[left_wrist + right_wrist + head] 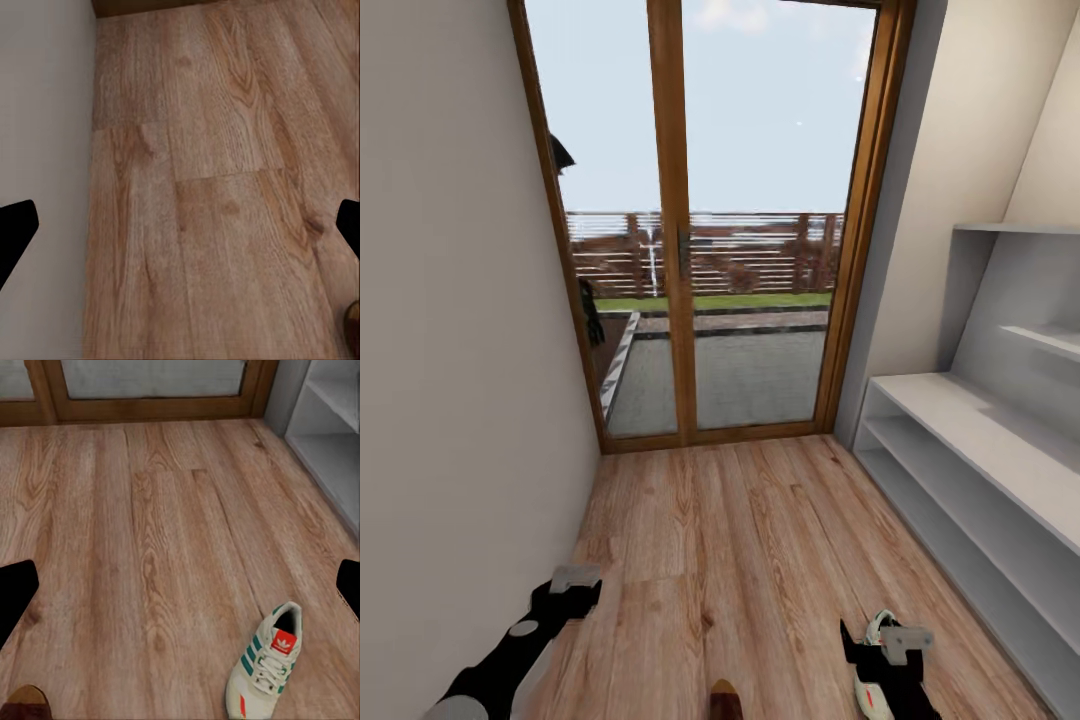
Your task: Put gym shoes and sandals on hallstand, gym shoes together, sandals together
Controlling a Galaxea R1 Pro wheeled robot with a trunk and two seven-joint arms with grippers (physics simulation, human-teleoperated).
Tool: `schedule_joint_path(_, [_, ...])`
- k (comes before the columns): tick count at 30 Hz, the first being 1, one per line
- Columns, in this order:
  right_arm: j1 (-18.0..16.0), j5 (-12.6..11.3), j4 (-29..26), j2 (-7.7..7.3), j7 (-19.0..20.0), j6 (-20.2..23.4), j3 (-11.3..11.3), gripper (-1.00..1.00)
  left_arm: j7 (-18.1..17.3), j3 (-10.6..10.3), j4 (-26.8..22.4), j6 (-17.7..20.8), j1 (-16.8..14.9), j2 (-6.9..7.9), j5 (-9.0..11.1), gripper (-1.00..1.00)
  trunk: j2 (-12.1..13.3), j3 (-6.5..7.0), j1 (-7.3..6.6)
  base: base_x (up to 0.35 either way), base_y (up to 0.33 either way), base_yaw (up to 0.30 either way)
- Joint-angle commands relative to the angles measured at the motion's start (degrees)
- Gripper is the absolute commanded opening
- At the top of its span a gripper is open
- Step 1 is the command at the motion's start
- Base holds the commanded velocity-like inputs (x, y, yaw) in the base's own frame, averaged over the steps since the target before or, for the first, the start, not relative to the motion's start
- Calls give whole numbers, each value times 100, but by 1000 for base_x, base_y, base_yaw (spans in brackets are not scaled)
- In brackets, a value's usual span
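1. gym shoe [264,669] – one seen upright on the corridor floor [165,547], under the right claw [180,585], near the hallstand [980,450].
2. sandal [24,703] – a dark edge is glimpsed nearby.
3. left claw [180,232] and right claw – both spread wide, nothing held.
4. step judged: approach; next, the right claw is to be lowered onto the shoe.
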Motion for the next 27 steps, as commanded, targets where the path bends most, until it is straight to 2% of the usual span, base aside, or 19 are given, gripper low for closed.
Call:
schedule_joint_path(1, [-60, -17, -13, -1, 8, 26, -2, 100, -10, 12, 1, -14, -49, -32, -6, 100, -3, -6, 0, 0, 0, 0])
schedule_joint_path(8, [-323, -42, -80, 2, 21, 609, -2, 100, -23, 2, -22, -8, -215, -249, -6, 100, -3, -6, 0, 0, 0, 0])
schedule_joint_path(14, [-389, -41, -79, 11, 32, 1098, -9, 100, -212, -4, -28, -4, -270, -335, -6, 100, -3, -6, 0, 0, 0, 0])
schedule_joint_path(21, [-408, -37, -97, 13, 38, 1260, -15, 100, -627, 4, -29, 4, -292, -354, -3, 100, -3, -6, 0, 0, 0, 0])
schedule_joint_path(27, [-412, -30, -95, 12, 38, 1292, -12, 100, -736, 9, -39, -60, -290, -374, -5, 100, -3, -6, 0, 0, 0, 0])
